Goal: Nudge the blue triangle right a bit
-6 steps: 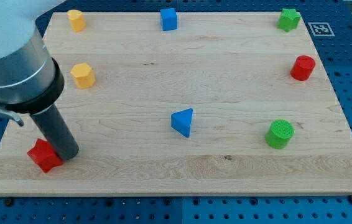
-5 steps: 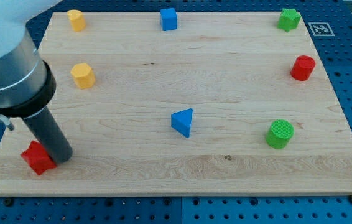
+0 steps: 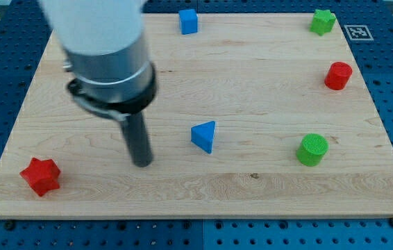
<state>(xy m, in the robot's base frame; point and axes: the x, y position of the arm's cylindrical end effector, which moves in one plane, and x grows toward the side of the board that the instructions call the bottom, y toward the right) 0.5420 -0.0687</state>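
The blue triangle (image 3: 204, 136) lies on the wooden board (image 3: 252, 76), a little below its middle. My tip (image 3: 142, 163) rests on the board to the view's left of the triangle, about a block's width and a half away and slightly lower. It touches no block. The arm's grey body hides the upper left part of the board.
A red star-shaped block (image 3: 41, 176) sits at the lower left corner. A blue cube (image 3: 188, 21) is at the top middle, a green star-shaped block (image 3: 322, 21) at the top right, a red cylinder (image 3: 337, 75) at the right edge, a green cylinder (image 3: 312, 149) lower right.
My tip has left the red block and moved right across the board toward the blue triangle. The arm now covers the two yellow blocks at the upper left. The red block shifted slightly left and down.
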